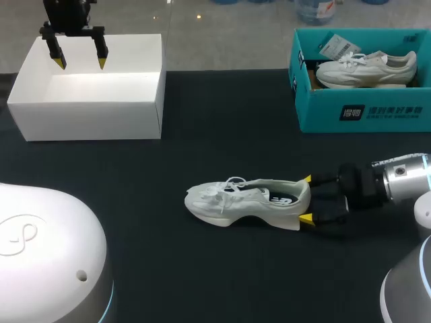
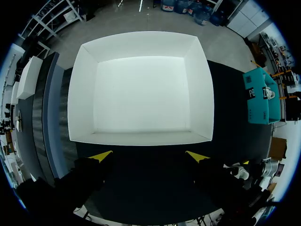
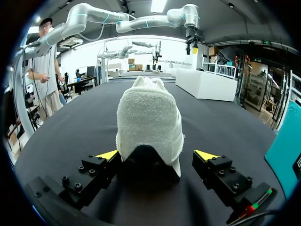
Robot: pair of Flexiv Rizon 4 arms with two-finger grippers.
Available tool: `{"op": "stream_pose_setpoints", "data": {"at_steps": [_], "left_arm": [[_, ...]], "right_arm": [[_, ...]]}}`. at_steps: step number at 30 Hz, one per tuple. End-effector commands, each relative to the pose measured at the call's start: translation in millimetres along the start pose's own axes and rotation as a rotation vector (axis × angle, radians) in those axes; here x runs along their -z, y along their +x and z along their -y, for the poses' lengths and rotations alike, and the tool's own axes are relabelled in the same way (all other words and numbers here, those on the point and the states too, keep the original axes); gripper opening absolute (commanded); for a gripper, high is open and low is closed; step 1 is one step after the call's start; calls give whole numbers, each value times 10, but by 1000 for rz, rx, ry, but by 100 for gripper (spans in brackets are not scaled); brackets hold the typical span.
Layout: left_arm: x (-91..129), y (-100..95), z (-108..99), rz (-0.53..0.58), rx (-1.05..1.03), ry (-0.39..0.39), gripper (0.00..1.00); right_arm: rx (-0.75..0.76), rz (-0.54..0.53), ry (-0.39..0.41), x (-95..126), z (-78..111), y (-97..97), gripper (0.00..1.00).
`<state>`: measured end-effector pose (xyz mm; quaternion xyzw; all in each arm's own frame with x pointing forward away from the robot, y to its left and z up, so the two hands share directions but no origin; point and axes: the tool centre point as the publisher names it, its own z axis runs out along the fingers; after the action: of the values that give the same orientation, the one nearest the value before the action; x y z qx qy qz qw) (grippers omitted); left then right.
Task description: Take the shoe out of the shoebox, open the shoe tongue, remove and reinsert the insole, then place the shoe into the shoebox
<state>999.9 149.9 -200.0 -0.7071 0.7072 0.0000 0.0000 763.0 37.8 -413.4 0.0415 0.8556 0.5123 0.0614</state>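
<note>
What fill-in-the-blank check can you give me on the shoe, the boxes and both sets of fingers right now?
1. Inside, the white shoebox is ____.
2. The left gripper hangs above that shoebox with its fingers ____.
3. The right gripper, fingers open, straddles the ____ of the shoe lying on the table.
4. The teal box holds a second ____.

Missing words: empty; open; heel; shoe.
</note>
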Motion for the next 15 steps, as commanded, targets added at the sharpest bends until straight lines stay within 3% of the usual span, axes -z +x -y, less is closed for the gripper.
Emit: {"op": "stream_pose_setpoints", "data": {"at_steps": [1, 15], "left_arm": [[0, 0, 1, 0, 0, 0, 100], [0, 0, 1, 0, 0, 0, 100]], "right_arm": [[2, -7, -3, -104, 0, -22, 100], [-43, -20, -30, -39, -64, 38, 100]]}}
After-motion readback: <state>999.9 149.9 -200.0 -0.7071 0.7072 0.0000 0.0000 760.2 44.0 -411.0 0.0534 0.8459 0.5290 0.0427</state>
